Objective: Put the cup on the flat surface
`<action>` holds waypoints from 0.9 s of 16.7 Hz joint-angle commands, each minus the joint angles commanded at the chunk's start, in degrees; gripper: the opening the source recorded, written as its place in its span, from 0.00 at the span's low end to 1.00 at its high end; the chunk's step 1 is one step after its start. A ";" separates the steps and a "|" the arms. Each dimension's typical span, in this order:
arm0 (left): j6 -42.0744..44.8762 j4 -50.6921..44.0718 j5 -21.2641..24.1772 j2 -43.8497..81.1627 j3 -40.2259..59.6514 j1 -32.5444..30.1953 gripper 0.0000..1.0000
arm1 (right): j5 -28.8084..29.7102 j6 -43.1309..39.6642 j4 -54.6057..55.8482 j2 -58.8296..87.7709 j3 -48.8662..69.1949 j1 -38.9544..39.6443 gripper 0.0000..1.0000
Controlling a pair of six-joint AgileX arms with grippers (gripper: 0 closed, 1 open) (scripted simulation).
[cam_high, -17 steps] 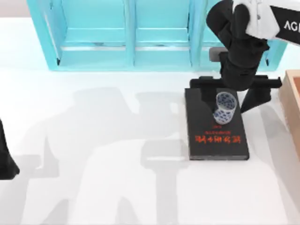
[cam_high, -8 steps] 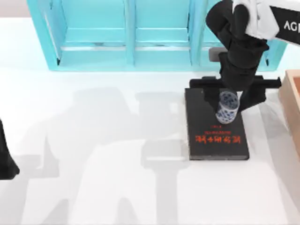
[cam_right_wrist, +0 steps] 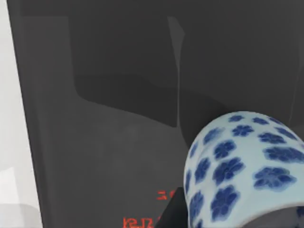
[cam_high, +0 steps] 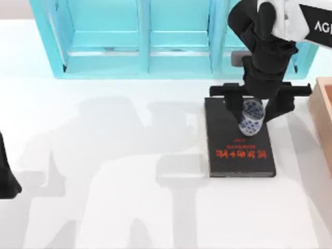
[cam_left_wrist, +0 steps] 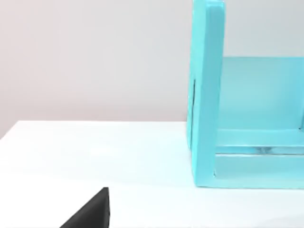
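The cup (cam_high: 251, 120), white with blue flowers, is over the far half of a black book (cam_high: 231, 155) with red lettering, on the right side of the table. My right gripper (cam_high: 252, 108) reaches down from above and is shut on the cup's upper part, leaving its mouth in view. The cup leans slightly. In the right wrist view the cup (cam_right_wrist: 242, 166) is close up above the book cover (cam_right_wrist: 104, 118), with a dark fingertip (cam_right_wrist: 172, 214) beside it. The flat surface, the white tabletop (cam_high: 129, 171), spreads wide to the left of the book. My left arm (cam_high: 6, 176) is parked at the table's left edge.
A turquoise shelf unit (cam_high: 145, 41) stands along the back, just behind the right arm. A brown wooden box (cam_high: 324, 119) sits at the right edge, close to the book. The left wrist view has the shelf's end panel (cam_left_wrist: 206, 95) and white table.
The right gripper has closed on the cup, leaving its mouth in view. The cup now leans and has shifted slightly toward the back. The left arm has not moved.
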 joint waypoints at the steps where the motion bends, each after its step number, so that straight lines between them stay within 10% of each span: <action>1: 0.00 0.00 0.00 0.00 0.00 0.00 1.00 | 0.00 -0.02 -1.24 -0.24 1.30 0.00 0.00; 15: 0.00 0.00 0.00 0.00 0.00 0.00 1.00 | 0.12 5.43 -14.11 1.02 14.86 5.44 0.00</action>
